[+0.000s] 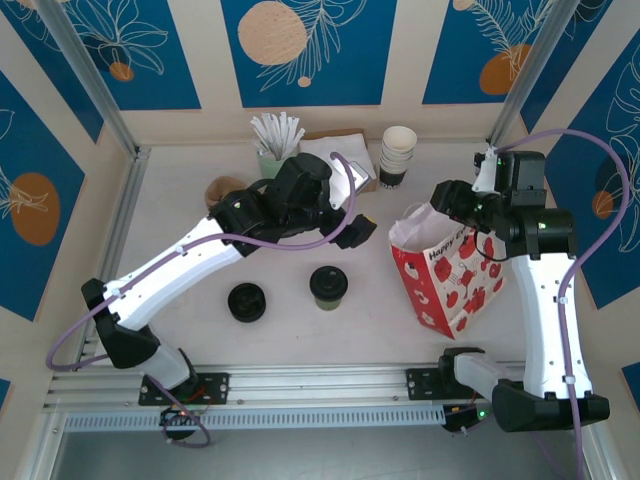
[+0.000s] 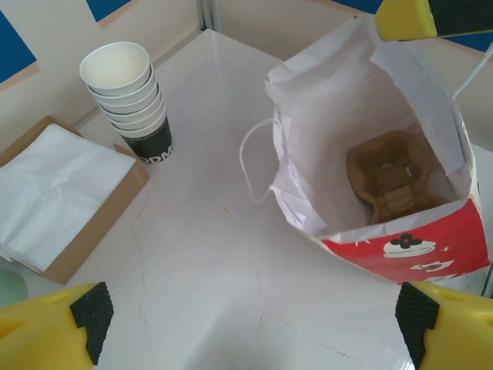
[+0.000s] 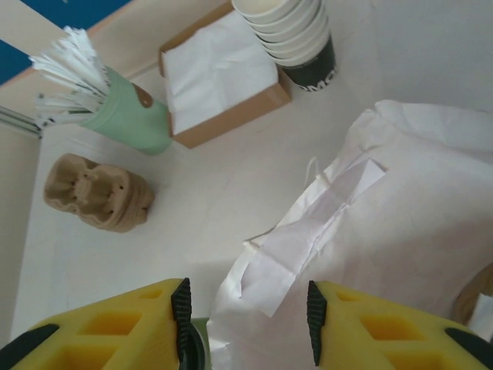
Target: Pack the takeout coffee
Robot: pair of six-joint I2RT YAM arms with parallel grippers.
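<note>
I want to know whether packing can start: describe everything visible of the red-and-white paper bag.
The paper bag stands on the right side of the table with its mouth open. The outside is red with white print low down and white near the top. The inside is plain white and creased. A thin white cord handle hangs from its rim. A brown moulded pulp carrier lies at the bottom. The right gripper straddles the rim, jaws apart.

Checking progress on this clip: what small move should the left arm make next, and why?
Probably lower the left gripper toward the takeout coffee: its jaws are open and empty, the cup stands ungrasped on the table, and the bag gapes open with the right gripper at its rim.
</note>
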